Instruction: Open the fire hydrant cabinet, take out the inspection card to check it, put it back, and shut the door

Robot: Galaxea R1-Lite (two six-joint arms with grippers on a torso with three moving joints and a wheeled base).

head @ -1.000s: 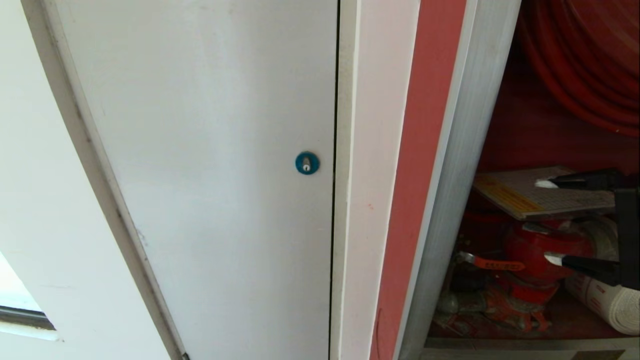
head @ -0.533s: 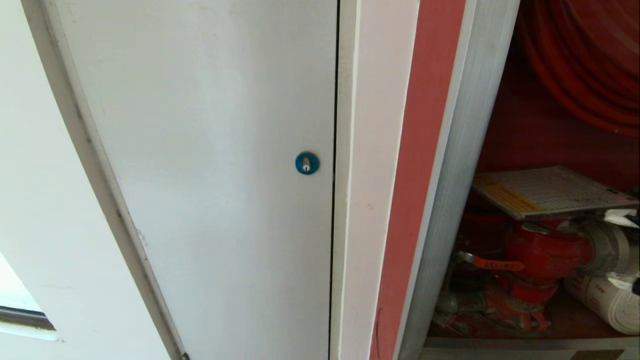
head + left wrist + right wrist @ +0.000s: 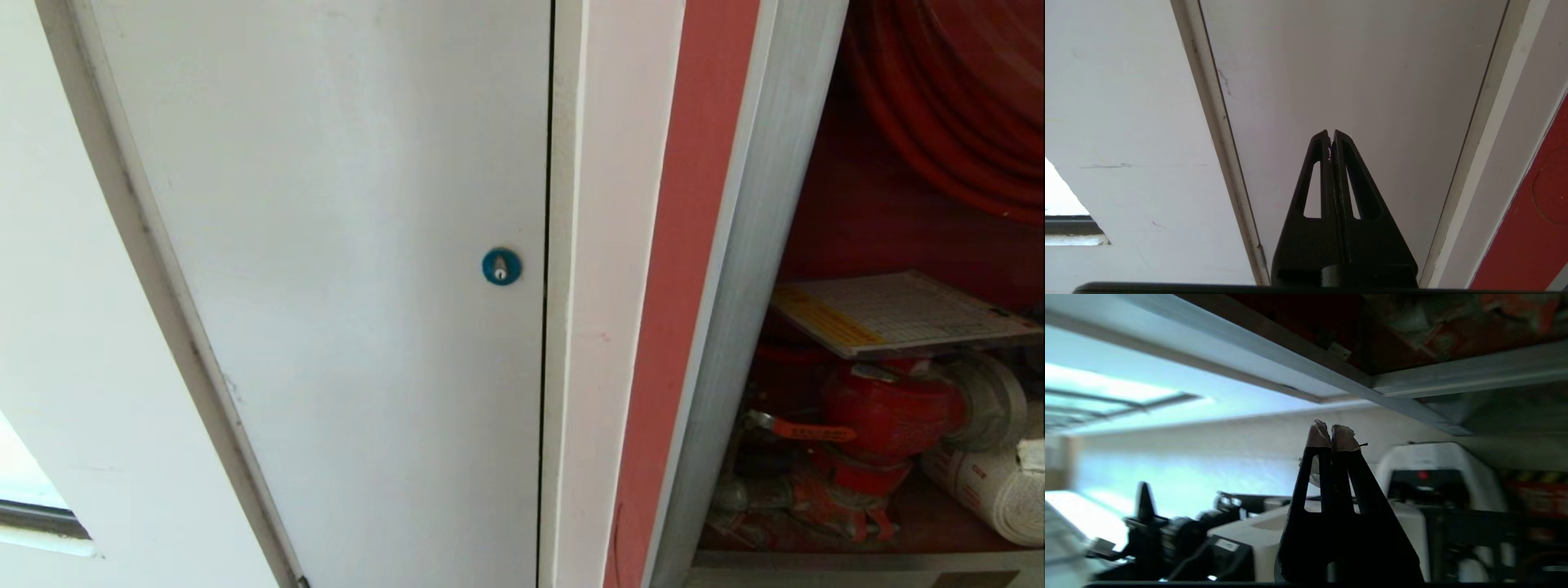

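The fire hydrant cabinet point(image 3: 739, 286) stands open at the right of the head view, behind its silver frame. Inside, the inspection card point(image 3: 898, 314) lies flat on top of the red valve point(image 3: 886, 412), yellow band toward the frame. A red hose reel point(image 3: 963, 98) hangs above it. The cabinet's door is out of view. My right gripper point(image 3: 1332, 433) shows in the right wrist view, and a white fingertip of it at the head view's right edge, shut and empty, away from the card, below the cabinet's lower frame corner point(image 3: 1372, 381). My left gripper point(image 3: 1331, 132) is parked, shut and empty, facing a white panel.
A plain white door point(image 3: 326, 286) with a blue round lock point(image 3: 500, 266) fills the left of the head view, with a pink wall strip point(image 3: 678, 286) beside the frame. A rolled white hose point(image 3: 992, 490) lies at the cabinet's lower right. The robot's own body point(image 3: 1249, 531) shows behind the right gripper.
The right gripper, open around the card's right end a second ago, has pulled back to the head view's right edge and shut. The card stays on the valve.
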